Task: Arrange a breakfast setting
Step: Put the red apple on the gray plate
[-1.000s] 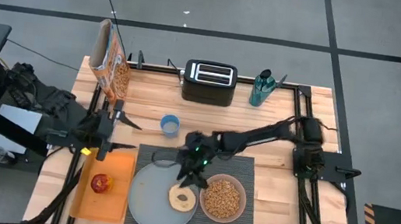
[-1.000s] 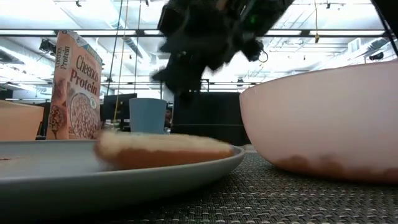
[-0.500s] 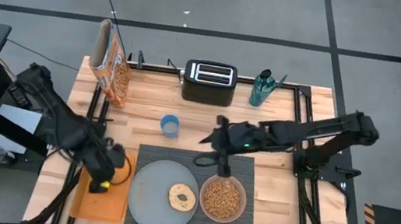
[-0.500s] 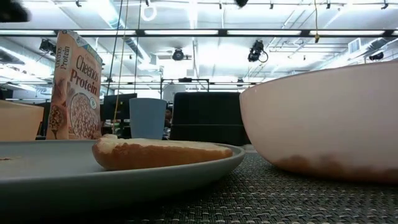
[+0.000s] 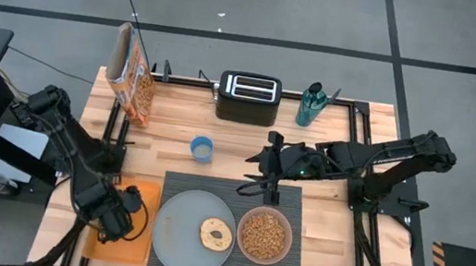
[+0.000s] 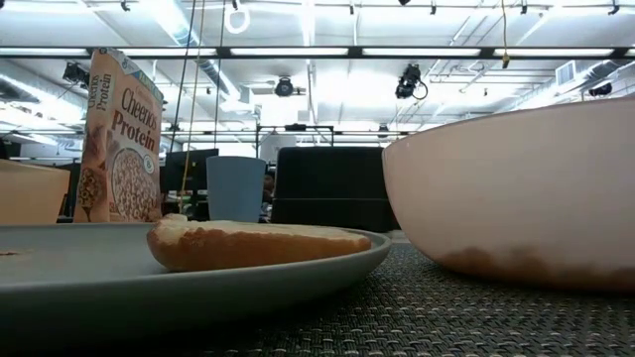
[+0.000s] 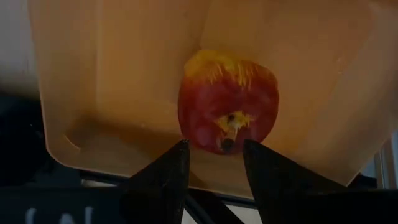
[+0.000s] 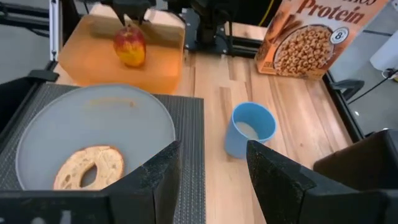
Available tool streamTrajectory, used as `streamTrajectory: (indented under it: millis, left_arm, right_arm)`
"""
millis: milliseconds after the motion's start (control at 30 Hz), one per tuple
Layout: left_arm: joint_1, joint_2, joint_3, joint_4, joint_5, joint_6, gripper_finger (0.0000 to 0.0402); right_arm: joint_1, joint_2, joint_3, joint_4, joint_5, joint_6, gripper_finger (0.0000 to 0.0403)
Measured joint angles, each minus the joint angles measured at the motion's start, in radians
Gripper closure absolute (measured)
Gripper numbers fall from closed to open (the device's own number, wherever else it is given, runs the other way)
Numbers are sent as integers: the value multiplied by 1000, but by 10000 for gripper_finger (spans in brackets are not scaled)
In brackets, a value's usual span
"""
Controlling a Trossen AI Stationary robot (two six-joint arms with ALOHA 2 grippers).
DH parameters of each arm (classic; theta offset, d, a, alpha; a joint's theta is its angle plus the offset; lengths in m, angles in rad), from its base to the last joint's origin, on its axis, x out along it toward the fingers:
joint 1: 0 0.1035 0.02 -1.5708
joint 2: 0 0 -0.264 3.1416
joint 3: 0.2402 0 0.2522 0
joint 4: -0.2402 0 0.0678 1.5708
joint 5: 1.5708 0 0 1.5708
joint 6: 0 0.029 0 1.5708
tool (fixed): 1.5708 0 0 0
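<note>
Wooden slats form the surface (image 5: 341,259), with a dark placemat (image 5: 294,201) near its front edge. Bent low over the orange tray, the left hand (image 7: 214,163) reaches towards the red apple (image 7: 227,99), fingers part open above it (not yet pinching). Stretched level above the placemat's back edge, the right hand (image 8: 211,163) hangs spread, holding nothing. On the plate (image 5: 173,227) lies the bagel half (image 5: 216,234), beside the cereal-filled pink bowl (image 5: 265,236).

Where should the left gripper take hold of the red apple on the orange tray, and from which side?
Grip the red apple across its widest middle, coming from above. It sits upright on the orange tray, stem up, with free space on both flanks. The left gripper already hangs over it, jaws part open.
</note>
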Motion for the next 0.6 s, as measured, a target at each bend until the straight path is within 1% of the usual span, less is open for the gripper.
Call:
streamTrajectory:
  millis: [233,333,433,600]
  left_arm:
    - [-32,2,0,7,-40,-78,244]
    - [-41,10,-1,25,-64,-77,244]
    - [-41,22,-1,51,-69,-71,244]
    - [-41,41,-1,50,-50,-69,244]
  right_arm:
    - [-1,10,0,-5,1,-2,215]
    - [-1,11,0,-6,3,-3,215]
    - [-1,11,0,-7,3,-3,215]
    - [-1,11,0,-7,3,-3,215]
